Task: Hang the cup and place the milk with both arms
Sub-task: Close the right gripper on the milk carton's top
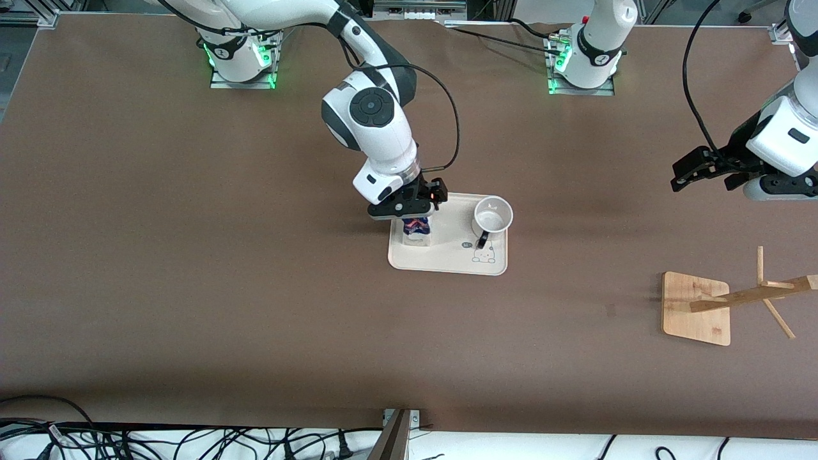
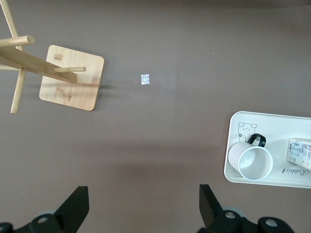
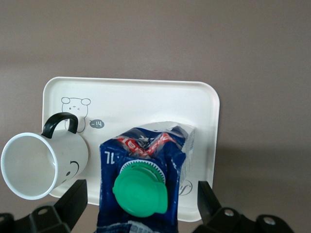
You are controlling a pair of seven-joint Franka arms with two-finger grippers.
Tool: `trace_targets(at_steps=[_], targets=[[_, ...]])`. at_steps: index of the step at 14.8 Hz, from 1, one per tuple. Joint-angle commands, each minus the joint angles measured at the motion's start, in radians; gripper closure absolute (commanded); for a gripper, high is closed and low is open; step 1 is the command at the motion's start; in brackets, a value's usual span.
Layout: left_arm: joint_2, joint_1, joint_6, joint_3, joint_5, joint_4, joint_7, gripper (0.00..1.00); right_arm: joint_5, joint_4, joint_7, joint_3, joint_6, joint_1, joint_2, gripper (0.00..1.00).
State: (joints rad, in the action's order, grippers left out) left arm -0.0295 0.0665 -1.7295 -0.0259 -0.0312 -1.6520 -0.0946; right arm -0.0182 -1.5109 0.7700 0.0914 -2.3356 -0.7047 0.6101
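The milk [image 1: 416, 231], a dark blue carton with a green cap [image 3: 141, 190], stands upright on a cream tray [image 1: 447, 260], at the end toward the right arm. My right gripper [image 1: 414, 216] is open and sits low around the carton's top, one finger [image 3: 72, 200] on either side with a gap to each. The cup [image 1: 492, 217], white with a black handle and a smiley face [image 3: 72, 169], stands upright on the same tray, beside the milk. My left gripper [image 1: 709, 174] is open and empty in the air over bare table at the left arm's end.
A wooden cup rack with a square base [image 1: 696, 308] and slanted pegs [image 1: 754, 295] stands near the left arm's end, nearer the front camera than the tray. A small white scrap [image 2: 145, 79] lies on the brown table between rack and tray.
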Motion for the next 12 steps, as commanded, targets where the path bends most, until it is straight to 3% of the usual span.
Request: trace_targets(at_steps=[1, 3, 5, 12], targets=[[-0.007, 0.004, 0.008, 0.003, 0.013, 0.034, -0.011, 0.0, 0.012, 0.011, -0.017, -0.009, 0.012, -0.009, 0.007, 0.0], [-0.009, 0.009, 0.008, 0.003, 0.013, 0.04, -0.011, 0.0, 0.01, 0.011, -0.054, -0.01, 0.027, -0.004, 0.007, 0.28], [-0.009, 0.01, 0.008, 0.003, 0.013, 0.04, -0.01, 0.0, 0.01, 0.011, -0.074, -0.013, 0.033, 0.002, 0.003, 0.49], [-0.009, 0.01, 0.008, 0.001, 0.013, 0.04, -0.01, 0.0, 0.01, 0.012, -0.066, -0.025, 0.048, 0.014, 0.0, 0.55]])
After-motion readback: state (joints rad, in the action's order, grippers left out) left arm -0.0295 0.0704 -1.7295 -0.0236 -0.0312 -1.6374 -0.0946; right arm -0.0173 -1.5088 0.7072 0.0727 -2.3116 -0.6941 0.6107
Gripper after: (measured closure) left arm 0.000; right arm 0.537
